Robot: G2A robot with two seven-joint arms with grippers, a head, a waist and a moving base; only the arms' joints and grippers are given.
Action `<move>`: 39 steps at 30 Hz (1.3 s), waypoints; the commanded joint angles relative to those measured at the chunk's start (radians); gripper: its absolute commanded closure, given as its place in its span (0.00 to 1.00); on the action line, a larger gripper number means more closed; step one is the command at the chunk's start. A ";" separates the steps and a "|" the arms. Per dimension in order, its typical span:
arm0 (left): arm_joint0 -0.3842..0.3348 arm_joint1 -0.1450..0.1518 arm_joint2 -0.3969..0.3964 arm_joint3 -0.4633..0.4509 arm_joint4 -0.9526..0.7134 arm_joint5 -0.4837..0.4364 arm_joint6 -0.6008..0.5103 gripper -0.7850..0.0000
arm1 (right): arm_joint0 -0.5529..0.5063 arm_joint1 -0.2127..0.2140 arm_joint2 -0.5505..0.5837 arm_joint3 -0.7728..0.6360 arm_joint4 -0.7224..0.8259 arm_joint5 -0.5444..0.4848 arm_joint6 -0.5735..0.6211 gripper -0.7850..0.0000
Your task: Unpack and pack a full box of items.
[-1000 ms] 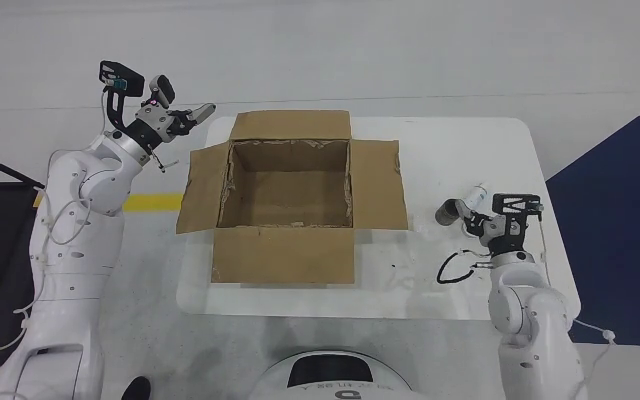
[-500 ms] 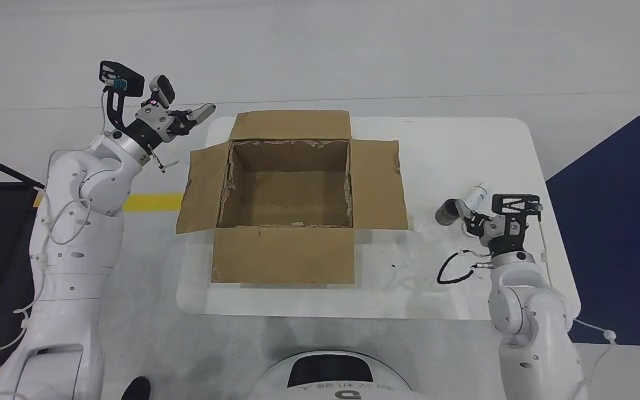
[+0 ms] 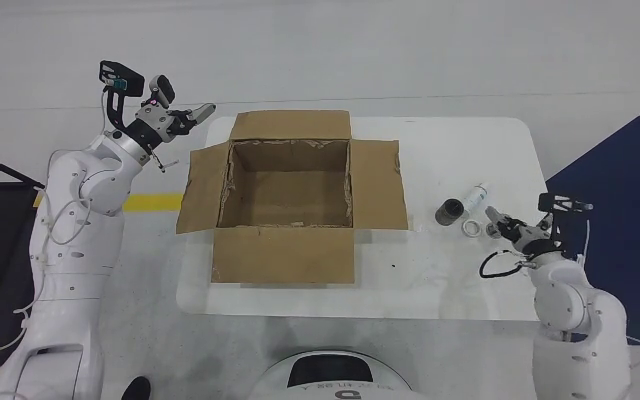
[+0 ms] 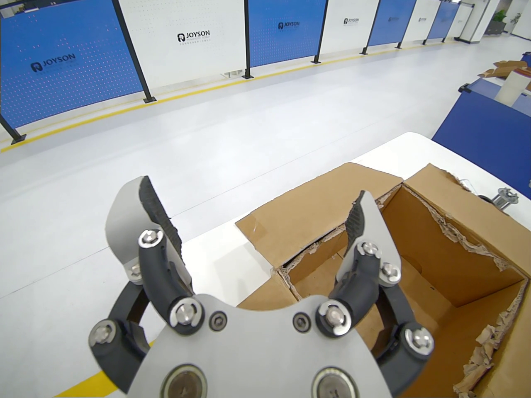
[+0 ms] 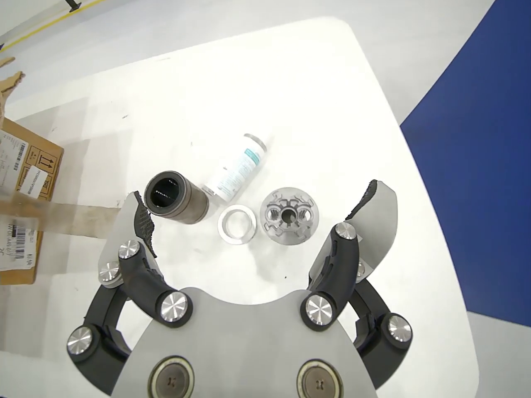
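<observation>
An open cardboard box (image 3: 290,195) stands mid-table with its flaps folded out, and its inside looks bare (image 4: 435,250). To its right lie a dark cylinder (image 3: 450,210), a white bottle (image 3: 476,193), a metal ring (image 3: 469,229) and a slotted metal hub (image 5: 289,217). My right gripper (image 5: 256,200) is down at table level, open, just behind them, nothing between its fingers; the cylinder (image 5: 176,197), bottle (image 5: 238,167) and ring (image 5: 237,224) lie ahead of it. My left gripper (image 3: 190,115) is raised off the box's far left corner, open and empty (image 4: 253,192).
The white table (image 3: 470,150) has bare room beyond and in front of the small parts. A blue panel (image 3: 600,200) stands off the table's right edge. The box's right flap (image 3: 378,185) lies flat between the box and the parts.
My right arm has drawn back to the right, away from the small parts, which now lie uncovered. The left arm and the box have not moved.
</observation>
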 commanded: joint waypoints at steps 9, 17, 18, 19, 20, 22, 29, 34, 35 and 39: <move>0.000 0.000 0.000 0.000 0.000 0.000 0.000 0.00 | 0.125 0.035 0.010 0.153 -0.037 -0.036 0.201 0.12; 0.000 0.000 0.000 0.000 0.000 0.000 0.000 0.00 | 0.165 0.040 -0.070 0.200 -0.162 0.044 0.195 0.12; 0.000 0.000 0.000 0.000 0.000 0.000 0.000 0.00 | 0.172 0.042 -0.077 0.206 -0.178 0.054 0.197 0.12; 0.000 0.000 0.000 0.000 0.000 0.000 0.000 0.00 | 0.178 0.042 -0.084 0.212 -0.186 0.058 0.197 0.13; 0.000 0.000 0.000 0.000 0.000 0.000 0.000 0.00 | 0.181 0.043 -0.088 0.217 -0.188 0.059 0.199 0.13; 0.000 0.000 0.000 0.000 0.000 0.000 0.000 0.00 | 0.184 0.045 -0.088 0.220 -0.188 0.059 0.199 0.13; 0.000 0.000 0.000 0.000 0.000 0.000 0.000 0.00 | 0.181 0.053 -0.082 0.217 -0.183 0.058 0.219 0.50; 0.000 0.000 0.000 0.000 0.000 0.000 0.000 0.00 | 0.187 0.058 -0.092 0.233 -0.200 0.070 0.226 0.81; 0.000 0.000 0.000 0.000 0.000 0.000 0.000 0.00 | 0.187 0.058 -0.094 0.235 -0.201 0.071 0.224 1.00; 0.000 0.000 0.000 0.000 0.000 0.000 0.000 0.00 | 0.176 0.061 -0.089 0.219 -0.201 0.080 0.213 1.00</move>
